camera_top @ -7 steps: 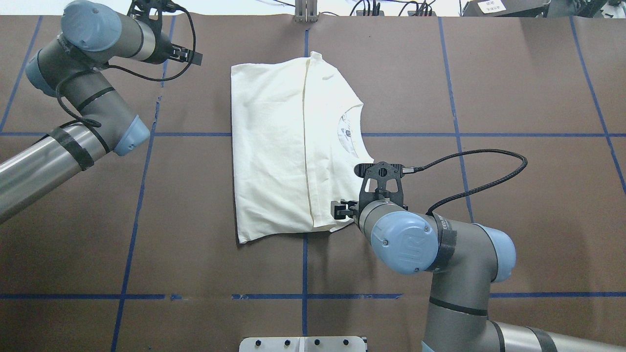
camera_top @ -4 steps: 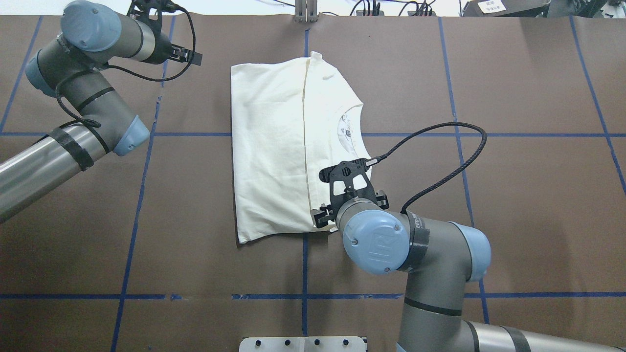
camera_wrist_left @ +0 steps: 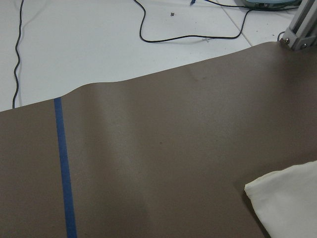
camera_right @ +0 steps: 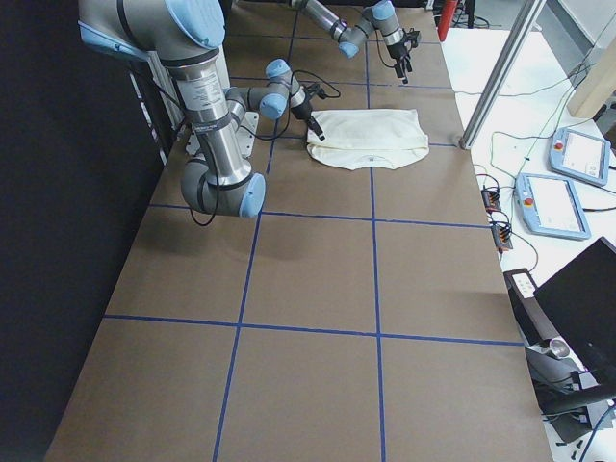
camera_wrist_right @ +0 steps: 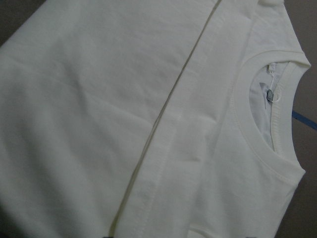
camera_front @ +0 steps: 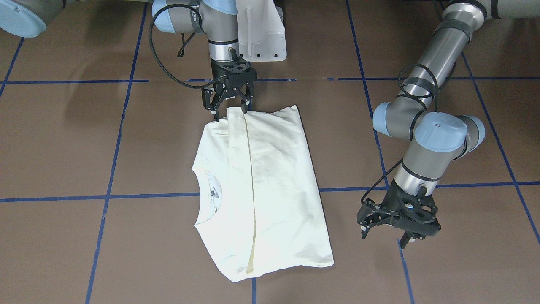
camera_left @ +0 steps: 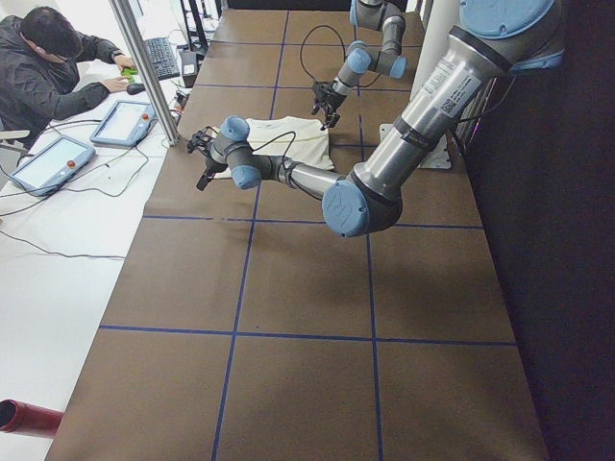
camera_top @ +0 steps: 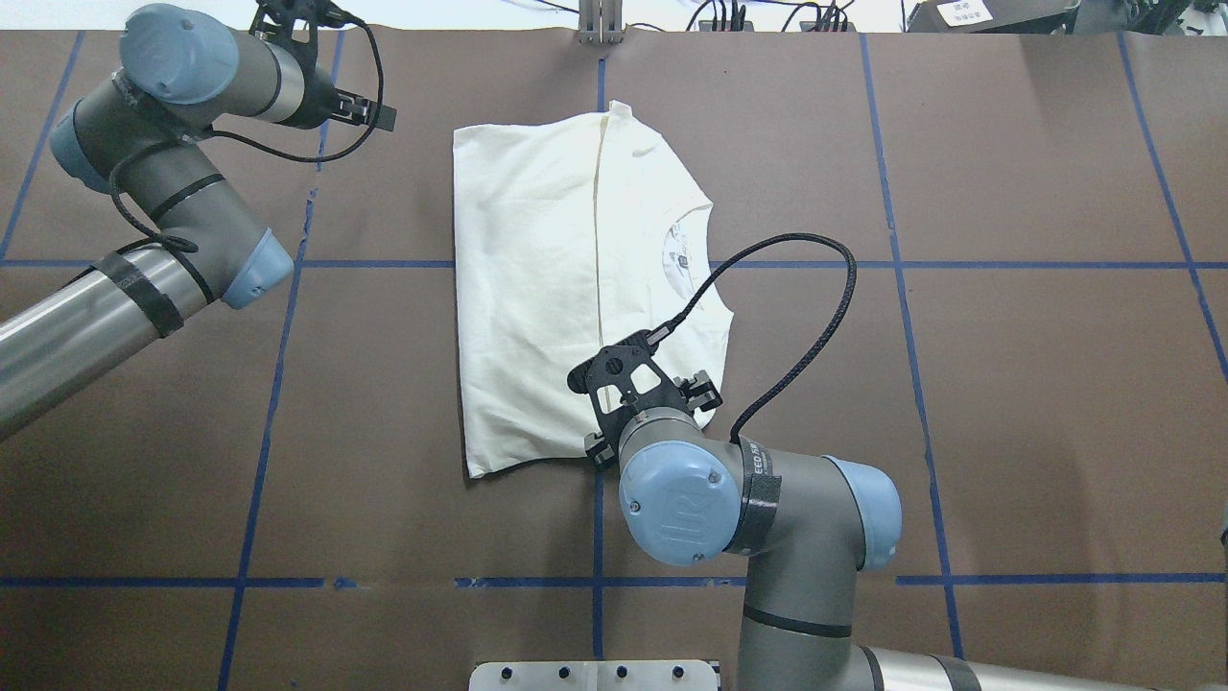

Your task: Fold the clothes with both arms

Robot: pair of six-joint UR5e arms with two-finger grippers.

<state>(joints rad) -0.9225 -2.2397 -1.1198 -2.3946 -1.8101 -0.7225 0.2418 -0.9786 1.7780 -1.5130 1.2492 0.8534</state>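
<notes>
The cream-white shirt [camera_front: 274, 181] lies folded flat on the brown table, with its ribbed collar [camera_front: 201, 198] toward the robot's right and a long fold seam down its middle. My right gripper [camera_front: 230, 113] stands open at the shirt's [camera_top: 528, 288] edge nearest the robot, its fingers straddling the hem close to the seam. In the overhead view the wrist hides these fingers. My left gripper [camera_front: 382, 240] is open and holds nothing; it hovers over bare table off the shirt's far corner [camera_wrist_left: 292, 203]. The right wrist view is filled with shirt fabric [camera_wrist_right: 99, 99] and collar [camera_wrist_right: 247, 124].
Blue tape lines [camera_top: 288, 264] grid the brown table cover. The white pedestal base [camera_front: 261, 33] stands at the robot's side of the table. Beyond the far edge are a metal post [camera_left: 144, 67], tablets [camera_left: 125, 120], cables and a seated person [camera_left: 48, 67].
My right arm has slid to the robot's left along the shirt's near edge, from the collar-side corner to the fold seam. The left arm and the shirt have stayed put.
</notes>
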